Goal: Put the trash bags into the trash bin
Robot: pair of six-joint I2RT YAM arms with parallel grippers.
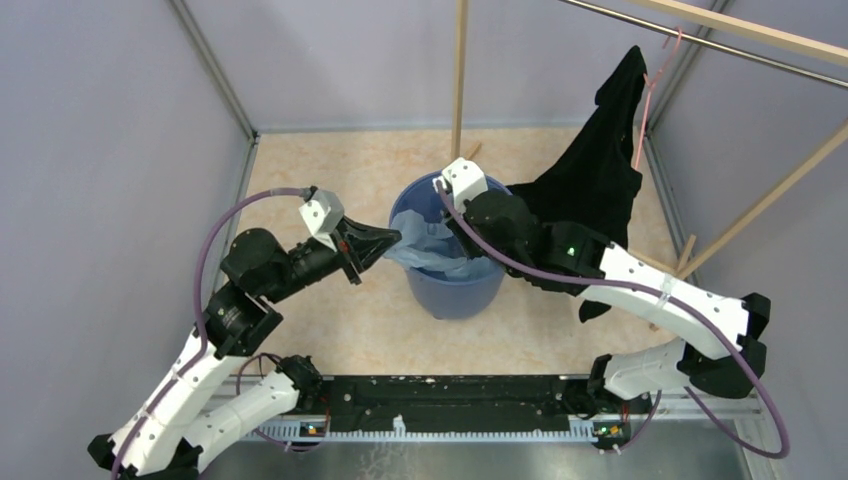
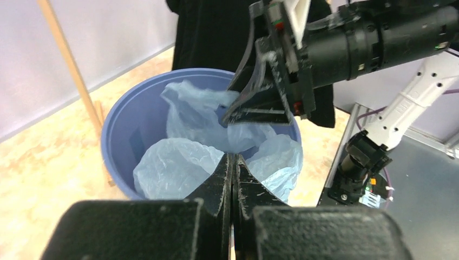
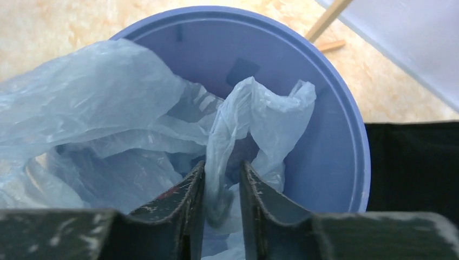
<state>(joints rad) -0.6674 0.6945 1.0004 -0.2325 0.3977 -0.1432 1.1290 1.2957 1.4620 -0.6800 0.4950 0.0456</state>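
Any print on the thin, crinkled, translucent light-blue plastic bag [image 3: 108,92] is too faint for you to read; the bag sits bunched inside the round blue plastic bin [image 3: 335,141], with one part lying over its rim; your right gripper [image 3: 222,167] is closing on an upright fold of it above the bin; your left gripper [image 2: 233,158] is clenched at the rim, and whether it pinches film you cannot tell; pale speckled board floor [image 1: 350,170], lilac-grey walls [image 1: 100,150].
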